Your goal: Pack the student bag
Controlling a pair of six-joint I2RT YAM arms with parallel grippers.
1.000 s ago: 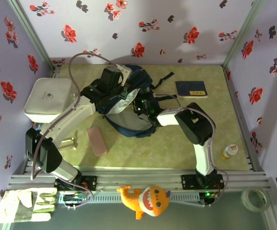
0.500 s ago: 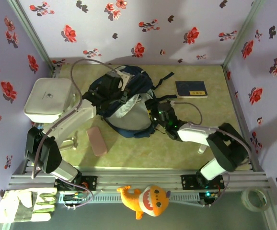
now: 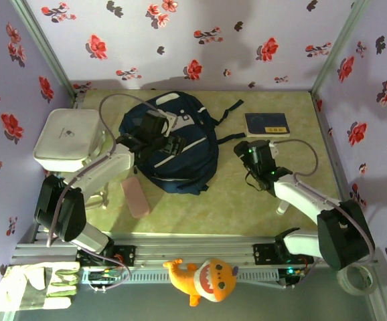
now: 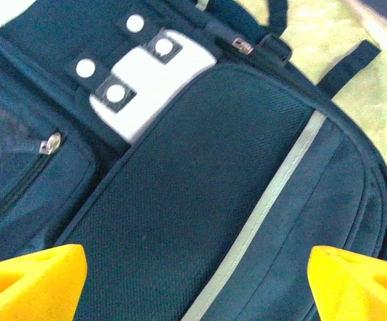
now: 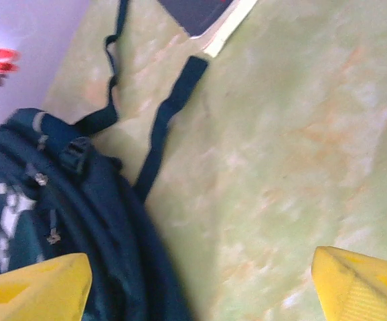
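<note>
The student bag [image 3: 188,159] lies flat on the bench [image 3: 240,204], left of centre. The left hand [image 3: 161,139] hangs over its left half. The right hand [image 3: 254,158] is right of it, apart, near a blue book [image 3: 267,124].

No text can be read anywhere. The book [image 3: 267,124] on the surface carries a yellow label [image 3: 272,130] with dark marks on it, perhaps a line of print, too small to make out from the top view. The white box [image 3: 68,137] has a small dark mark on its lid, also illegible. In the left wrist view, the pale patch [image 4: 173,70] on the bag [image 3: 190,154] bears two dark squares with white dots, but no lettering.
</note>
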